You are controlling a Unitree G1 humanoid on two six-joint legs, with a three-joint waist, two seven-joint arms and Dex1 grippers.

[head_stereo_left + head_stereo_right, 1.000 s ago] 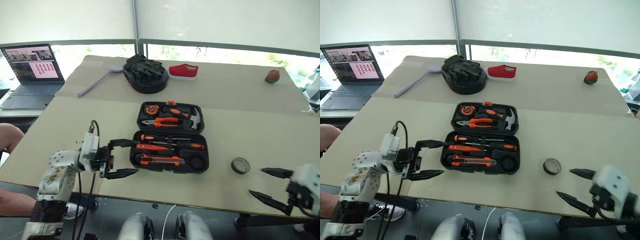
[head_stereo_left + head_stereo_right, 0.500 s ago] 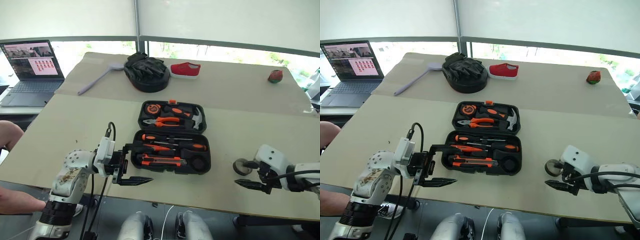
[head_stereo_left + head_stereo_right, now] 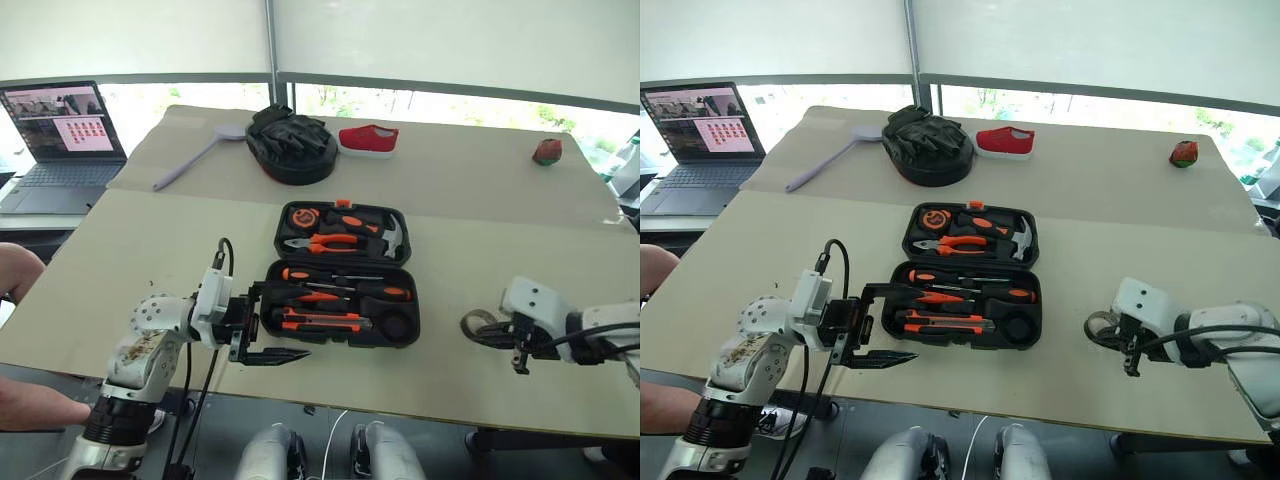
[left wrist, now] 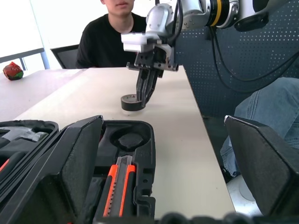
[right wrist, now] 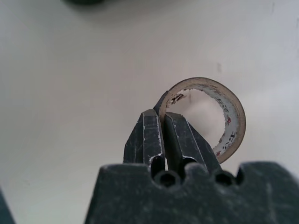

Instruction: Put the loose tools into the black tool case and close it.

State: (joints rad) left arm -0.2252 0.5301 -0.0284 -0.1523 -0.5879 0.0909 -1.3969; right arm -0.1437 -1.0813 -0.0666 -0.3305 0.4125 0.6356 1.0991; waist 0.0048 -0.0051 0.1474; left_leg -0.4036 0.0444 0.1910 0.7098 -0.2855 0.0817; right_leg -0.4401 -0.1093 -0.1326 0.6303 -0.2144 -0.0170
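The black tool case (image 3: 345, 343) lies open mid-table. In its near half sit two black-and-orange screwdrivers (image 3: 310, 297), a thin orange screwdriver (image 3: 320, 275) and the utility knife (image 3: 320, 322). Pliers, a hammer and a tape measure fill the far half. At the case's left front corner my left gripper (image 3: 295, 320) stands open, its upper finger over the case's edge. To the right of the case, the grey tape roll (image 3: 476, 322) rests on the table. My right gripper (image 5: 162, 113) is shut on the roll's (image 5: 232, 122) wall, one finger inside the ring.
A round slot (image 3: 395, 325) in the case's right front corner is bare. A glove pile (image 3: 292, 145), a red shoe (image 3: 367, 140), a purple brush (image 3: 190, 160) and a small red object (image 3: 545, 150) lie at the back. A laptop (image 3: 65, 135) stands far left. A person (image 4: 117, 37) sits beyond the table's right side.
My right gripper came in from the table's front right edge to the tape roll and shut on its wall. The left gripper has stayed open at the case's corner.
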